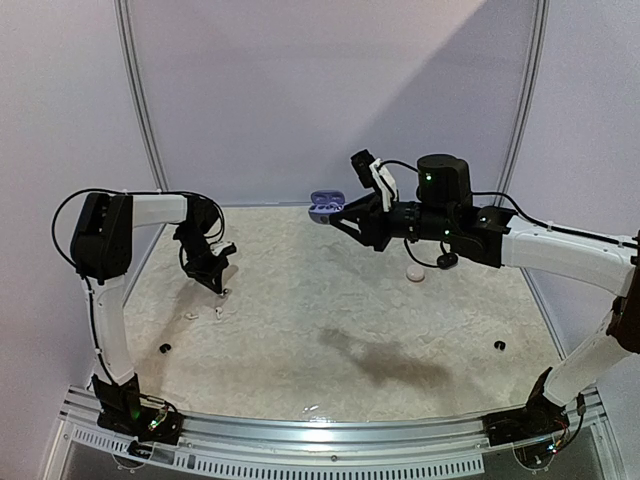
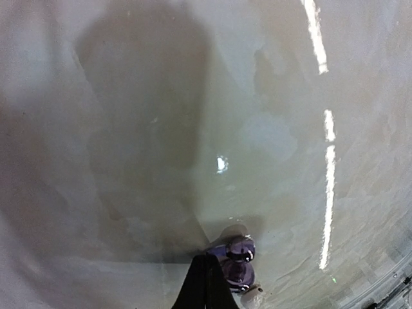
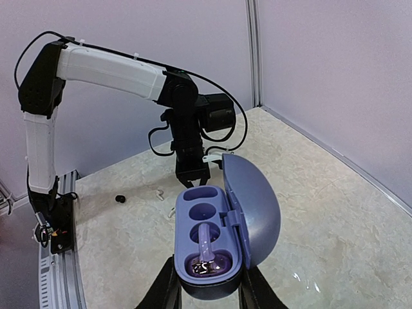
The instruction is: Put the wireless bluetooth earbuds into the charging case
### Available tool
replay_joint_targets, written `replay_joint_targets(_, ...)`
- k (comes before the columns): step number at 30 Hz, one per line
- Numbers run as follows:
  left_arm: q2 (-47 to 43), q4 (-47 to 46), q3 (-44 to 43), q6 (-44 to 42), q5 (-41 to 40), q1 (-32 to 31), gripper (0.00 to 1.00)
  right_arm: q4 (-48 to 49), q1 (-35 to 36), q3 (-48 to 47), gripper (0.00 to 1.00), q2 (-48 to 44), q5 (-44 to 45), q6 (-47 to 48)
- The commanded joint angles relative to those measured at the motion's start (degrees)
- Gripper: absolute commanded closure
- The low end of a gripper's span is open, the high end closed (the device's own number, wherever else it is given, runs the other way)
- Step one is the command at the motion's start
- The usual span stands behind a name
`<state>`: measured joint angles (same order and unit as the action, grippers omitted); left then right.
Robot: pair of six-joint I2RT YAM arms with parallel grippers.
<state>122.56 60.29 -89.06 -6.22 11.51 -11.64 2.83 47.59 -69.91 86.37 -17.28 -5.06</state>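
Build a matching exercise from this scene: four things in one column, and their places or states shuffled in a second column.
1. charging case
2. purple earbud
3. white round object
4. black bud on the right

a. on the table, at the left pincer's tip
b. on the table, below the right arm
c. held up by the right pincer, lid open
d. alone near the table's right edge

Pairs: 1-c, 2-a, 3-b, 4-d

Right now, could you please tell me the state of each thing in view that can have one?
charging case, lid open, held off the table.
right hand, shut on the charging case.
seated earbud, in the case's socket nearest the right hand; far socket empty.
left hand, shut, low at the table.
purple earbud, at the left hand's tip, grip unclear.
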Motion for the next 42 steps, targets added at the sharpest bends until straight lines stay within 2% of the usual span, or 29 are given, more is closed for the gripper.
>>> replay_joint_targets(1, -2.02, 0.92, 1.06, -1.81, 0.82, -2.05, 1.00, -0.56, -0.20, -1.94, 1.00, 0.69, -0.49, 0.41)
replay_joint_targets(13, -12.49, -4.55, 3.07, -12.99, -2.86, -3.74, 1.00, 0.55, -0.15, -1.96, 1.00, 2.33, -2.91, 0.40)
replay_joint_targets(18, -9.79, -1.85, 1.57, -11.87, -5.39, -3.36, 1.00, 0.36, -0.17, -2.25, 1.00, 3.31, -2.94, 0.71)
replay_joint_targets(20, -7.40, -0.78, 1.14, -9.12, -5.72, -2.89, 0.95, 0.28, -0.15, -2.25, 1.00, 3.27, -2.94, 0.60)
replay_joint_targets(24, -4.81, -1.59, 0.73, -6.53, -4.10, -2.77, 0.76, -0.69, -0.14, -2.05, 1.00, 2.94, -2.94, 0.46)
replay_joint_targets(26, -3.76, -2.13, 0.68, -6.48, -4.02, -2.77, 0.72, -0.60, -0.20, -1.53, 1.00, 2.63, -2.85, 0.32)
replay_joint_targets(42, -1.20, -3.07, 2.22, -7.35, -3.36, -2.93, 0.77, -0.87, -0.15, -1.19, 1.00, 2.07, -2.35, 0.30)
